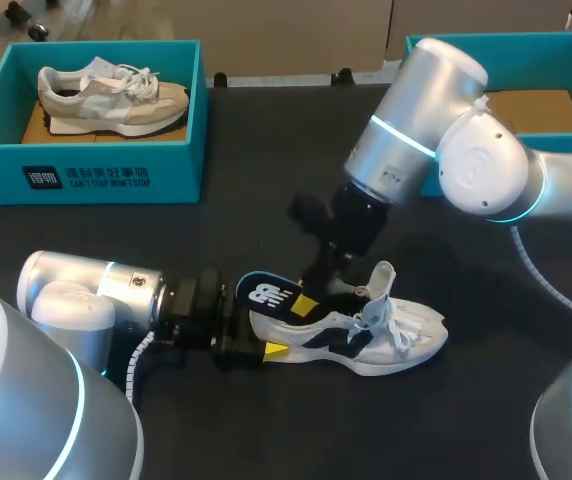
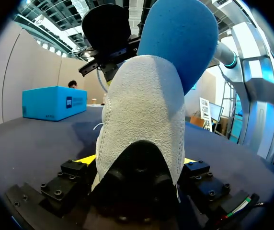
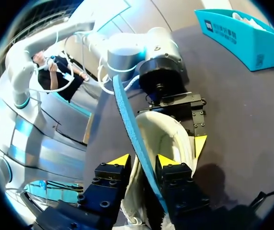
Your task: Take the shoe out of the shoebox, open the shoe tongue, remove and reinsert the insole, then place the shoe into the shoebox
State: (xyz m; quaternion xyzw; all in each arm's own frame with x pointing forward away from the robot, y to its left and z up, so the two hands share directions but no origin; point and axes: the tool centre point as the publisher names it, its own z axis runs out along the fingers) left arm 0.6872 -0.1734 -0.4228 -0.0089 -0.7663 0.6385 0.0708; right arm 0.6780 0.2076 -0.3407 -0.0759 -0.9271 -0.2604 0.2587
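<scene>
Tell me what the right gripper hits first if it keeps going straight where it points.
Probably the inside of the white shoe, at its heel opening, ahead of the right gripper, whose fingers pinch the blue insole. The left gripper holding the heel lies beyond; depth is unclear.

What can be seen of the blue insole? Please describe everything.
The insole is thin and foam-like, blue underneath and at the edge, dark on top with a white logo. It stands tilted out of the white sneaker's heel opening, with its front end hidden inside. The right hand pinches it from both sides.
</scene>
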